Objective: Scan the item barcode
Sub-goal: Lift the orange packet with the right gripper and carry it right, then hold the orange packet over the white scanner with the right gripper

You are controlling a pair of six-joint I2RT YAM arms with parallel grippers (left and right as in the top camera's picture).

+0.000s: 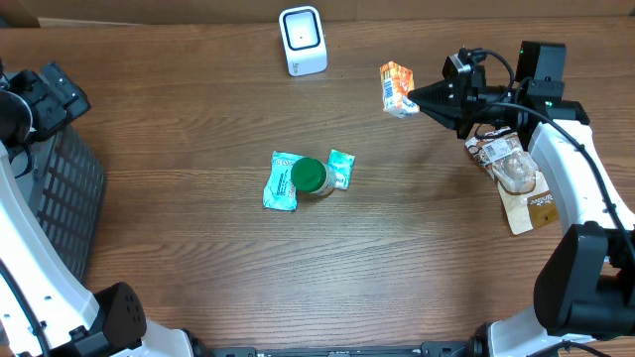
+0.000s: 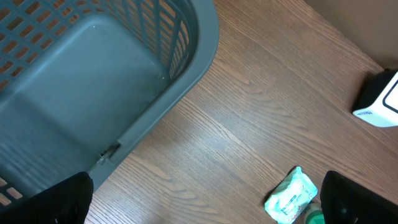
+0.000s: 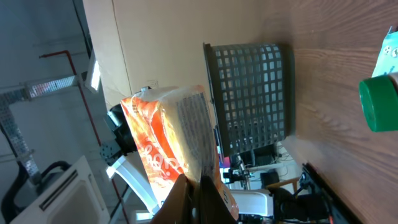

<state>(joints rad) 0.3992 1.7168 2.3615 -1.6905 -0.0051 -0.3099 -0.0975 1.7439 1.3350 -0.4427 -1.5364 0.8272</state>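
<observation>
Wood table [image 1: 198, 278], far scanner [image 1: 303, 40]; right hand [image 1: 415, 96] grips packet [image 1: 397, 87]

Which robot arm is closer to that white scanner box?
Right. The right gripper holds the orange packet beside the white scanner; the left gripper hangs far off by the basket.

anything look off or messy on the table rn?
Nothing spilled or broken. Two untidy spots: the green-capped bottle sits crowded in between the teal packets mid-table, and the orange packet looks crumpled, pinched at one edge in the right pincer, off to the right of the white scanner.
</observation>
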